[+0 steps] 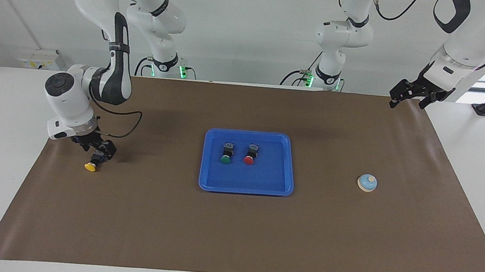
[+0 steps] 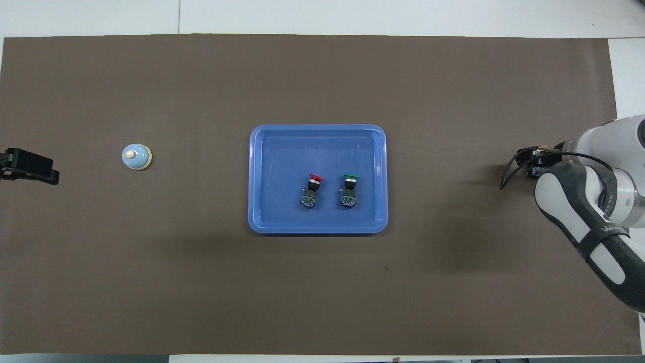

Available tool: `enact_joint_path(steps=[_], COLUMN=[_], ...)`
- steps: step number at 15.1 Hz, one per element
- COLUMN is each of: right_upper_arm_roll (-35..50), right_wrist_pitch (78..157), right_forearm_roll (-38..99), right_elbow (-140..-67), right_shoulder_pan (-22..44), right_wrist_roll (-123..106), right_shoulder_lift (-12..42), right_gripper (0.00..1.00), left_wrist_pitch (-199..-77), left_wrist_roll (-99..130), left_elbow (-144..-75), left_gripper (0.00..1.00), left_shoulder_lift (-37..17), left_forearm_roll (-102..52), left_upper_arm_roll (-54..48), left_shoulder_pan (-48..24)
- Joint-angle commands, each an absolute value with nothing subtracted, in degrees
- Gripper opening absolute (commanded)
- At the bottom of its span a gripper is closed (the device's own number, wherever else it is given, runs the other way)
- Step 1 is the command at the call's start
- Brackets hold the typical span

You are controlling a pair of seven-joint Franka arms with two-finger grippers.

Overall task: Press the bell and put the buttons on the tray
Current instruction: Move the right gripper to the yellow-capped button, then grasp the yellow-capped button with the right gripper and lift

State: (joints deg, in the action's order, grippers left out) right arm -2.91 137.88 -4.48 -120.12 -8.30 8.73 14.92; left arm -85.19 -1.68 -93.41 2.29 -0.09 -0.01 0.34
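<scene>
Your right gripper is low at the right arm's end of the table, its fingers open around the black body of the yellow button. The yellow cap points away from the robots, and it appears to touch the brown mat, though you cannot be sure of contact from the facing view. In the overhead view the right arm's wrist covers that button.

The blue tray sits at the middle of the table. Inside it lie the green button and the red button, side by side and apart, both tipped over with their caps pointing away from the robots. The green one is toward the right arm's end, the red one toward the left arm's end.

The bell stands upright on the mat, well apart from the tray, toward the left arm's end.

Your left gripper waits raised over the mat's edge at the left arm's end, fingers spread apart and holding nothing.
</scene>
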Motion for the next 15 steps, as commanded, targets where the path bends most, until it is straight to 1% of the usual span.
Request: enact_joint_path(steps=[1,2,3,4,5,6,7,8,12,14,15], right_upper_arm_roll=[-2.0,-2.0,-2.0,-2.0,-2.0,-2.0,-2.0,-2.0,-1.8,-1.3,-1.3], right_wrist_pitch=[139.7,140.9,141.8,141.9,141.5,141.1,140.6,140.0,136.0,131.9,129.4], right_forearm_roll=[-5.4,-5.4,-5.4,-5.4,-5.4,-5.4,-5.4,-5.4,-5.4,-5.4,-5.3], right_elbow=[-120.7,-120.7,-120.7,-120.7,-120.7,-120.6,-120.5,-120.4,-118.6,-115.7,-113.8], right_shoulder_pan=[-9.9,-10.1,-10.3,-10.4,-10.4,-10.4,-10.4,-10.3,-9.2,-8.5,-6.9], right_wrist_roll=[7.6,7.5,7.4,6.7,6.4,6.3,6.2,6.0,6.0,6.1,6.4], right_shoulder_lift=[15.9,16.4,16.7,16.9,16.8,16.8,16.8,16.7,16.2,16.0,16.0], right_gripper=[1.00,1.00,0.97,0.79,0.53,0.32,0.05,0.00,0.00,0.00,0.00], left_wrist_pitch=[-84.3,-84.3,-84.3,-84.3,-84.3,-84.3,-84.3,-84.3,-84.3,-84.3,-84.3], left_wrist_roll=[-1.5,-1.5,-1.5,-1.5,-1.5,-1.4,-1.5,-1.5,-1.4,-1.4,-1.5], left_elbow=[-92.8,-92.8,-92.8,-92.7,-92.8,-92.8,-92.8,-92.8,-92.8,-92.8,-92.8], left_gripper=[1.00,1.00,1.00,1.00,1.00,1.00,1.00,1.00,1.00,1.00,1.00], left_shoulder_lift=[2.5,2.5,2.5,2.5,2.5,2.5,2.5,2.5,2.5,2.5,2.5], left_forearm_roll=[-0.8,-0.8,-0.8,-0.8,-0.8,-0.8,-0.8,-0.8,-0.8,-0.8,-0.8], left_upper_arm_roll=[0.2,0.2,0.2,0.2,0.2,0.2,0.2,0.2,0.1,0.2,0.2], left_shoulder_pan=[0.4,0.4,0.4,0.4,0.4,0.4,0.4,0.4,0.4,0.4,0.4])
